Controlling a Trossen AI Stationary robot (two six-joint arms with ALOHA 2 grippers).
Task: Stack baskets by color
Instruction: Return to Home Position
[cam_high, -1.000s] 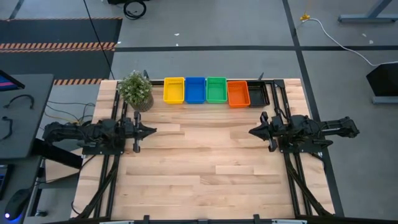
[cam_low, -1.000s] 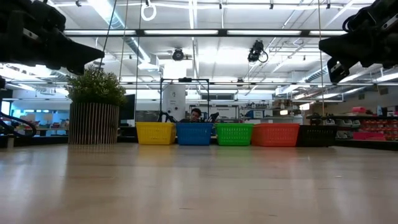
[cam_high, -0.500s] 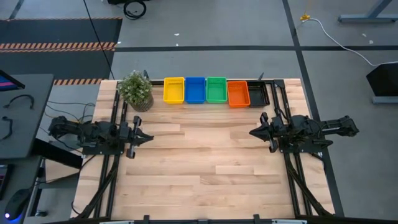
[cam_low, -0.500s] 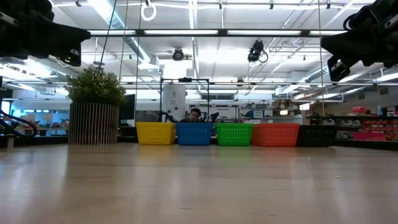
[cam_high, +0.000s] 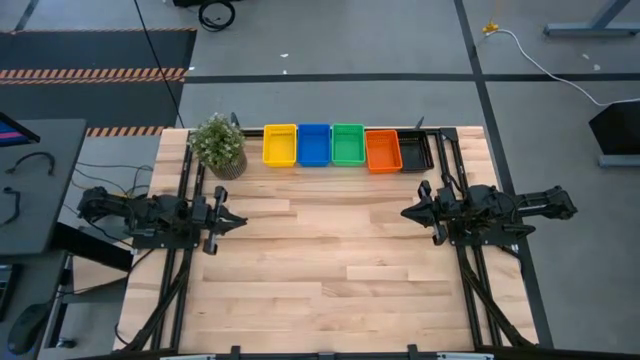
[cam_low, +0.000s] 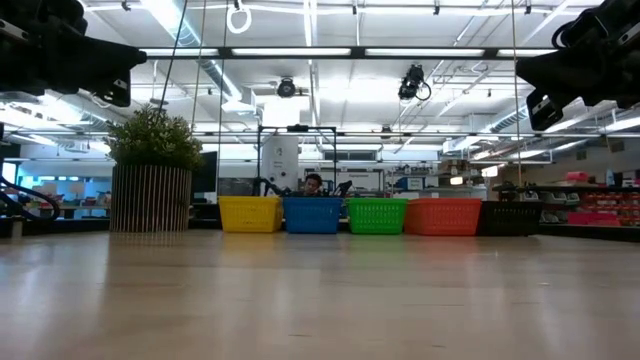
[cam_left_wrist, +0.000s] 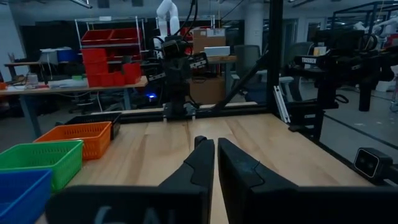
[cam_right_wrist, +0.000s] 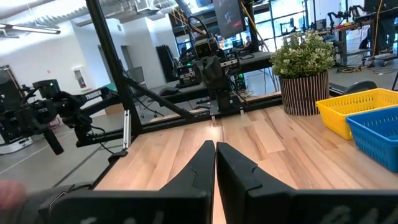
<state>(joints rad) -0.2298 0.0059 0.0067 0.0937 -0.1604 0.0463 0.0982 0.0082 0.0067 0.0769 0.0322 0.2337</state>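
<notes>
Five baskets stand side by side in a row on the wooden table's far edge: yellow (cam_high: 280, 145), blue (cam_high: 314, 145), green (cam_high: 348, 145), orange (cam_high: 383, 151) and black (cam_high: 414, 152). Each rests on its bottom. My left gripper (cam_high: 243, 220) hovers level above the table's left side, shut, holding nothing, well short of the baskets. My right gripper (cam_high: 404, 212) hovers level above the right side, also shut and holding nothing. The two point toward each other across the table. The left wrist view shows the green (cam_left_wrist: 40, 158) and orange (cam_left_wrist: 78, 137) baskets off to one side.
A potted green plant (cam_high: 218, 145) stands at the far left, beside the yellow basket. Black frame rails (cam_high: 180, 290) run along the table's left and right sides under the arms. Bare wood (cam_high: 320, 260) lies between the grippers and toward the near edge.
My left gripper has swung a little toward the table's near edge and drawn back toward the left edge, then stopped. It stays shut and level. My right gripper and the baskets have kept still.
</notes>
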